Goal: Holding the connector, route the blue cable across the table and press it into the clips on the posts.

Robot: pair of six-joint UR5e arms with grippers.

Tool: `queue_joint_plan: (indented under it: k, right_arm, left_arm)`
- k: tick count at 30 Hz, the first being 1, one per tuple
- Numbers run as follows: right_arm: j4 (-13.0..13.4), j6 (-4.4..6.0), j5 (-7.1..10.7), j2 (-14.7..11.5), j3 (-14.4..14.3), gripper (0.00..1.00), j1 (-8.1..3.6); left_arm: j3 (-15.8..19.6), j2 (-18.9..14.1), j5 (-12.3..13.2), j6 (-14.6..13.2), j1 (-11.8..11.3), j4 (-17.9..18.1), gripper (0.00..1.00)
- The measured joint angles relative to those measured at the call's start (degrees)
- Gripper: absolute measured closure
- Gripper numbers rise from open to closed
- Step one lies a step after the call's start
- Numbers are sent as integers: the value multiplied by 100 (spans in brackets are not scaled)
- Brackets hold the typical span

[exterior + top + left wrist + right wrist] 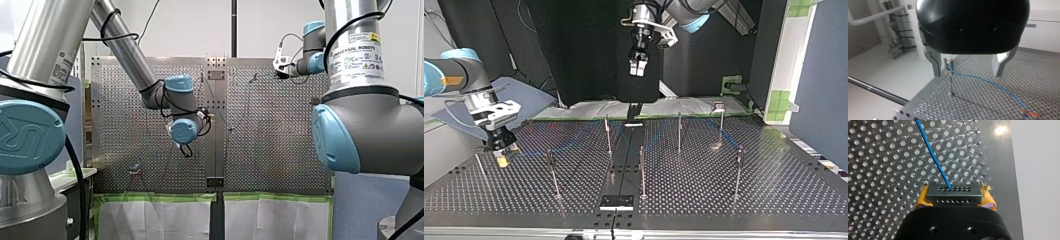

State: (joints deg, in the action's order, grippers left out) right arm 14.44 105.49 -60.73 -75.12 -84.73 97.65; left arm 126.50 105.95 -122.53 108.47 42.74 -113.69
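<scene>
1. My right gripper (pixel 954 199) is clamped on the connector (pixel 953 193), a dark grey rectangular block with two rows of small holes. It is squeezed between yellow pads (pixel 923 198) (ragged at their edges).
2. The blue cable (pixel 933 152), thin and smooth, leaves the connector's face and runs over the perforated metal table (pixel 878 170). In the top view the connector sits low over the table at the view's left.
3. My left gripper (pixel 968 67) hangs high above the table with its two angular metal fingers (pixel 934 63) spread apart, holding nothing.
4. Beyond that gap the cable meets one of the posts (pixel 951 83). The clip there is blurred, so I cannot tell whether the cable is seated.
5. In the top view I count seven slender upright posts; the cable is faint there.
</scene>
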Motion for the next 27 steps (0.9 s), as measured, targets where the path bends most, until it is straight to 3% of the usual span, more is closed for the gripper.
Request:
queue_joint_plan:
  k: [17,27]
  right_arm:
    - [-37,23,-40,-2,2,100,40]
    - [-45,18,-44,0,4,100,48]
  left_arm:
    - [890,43,2,-1,-35,-19,0]
    - [988,43,-3,-1,-44,-5,0]
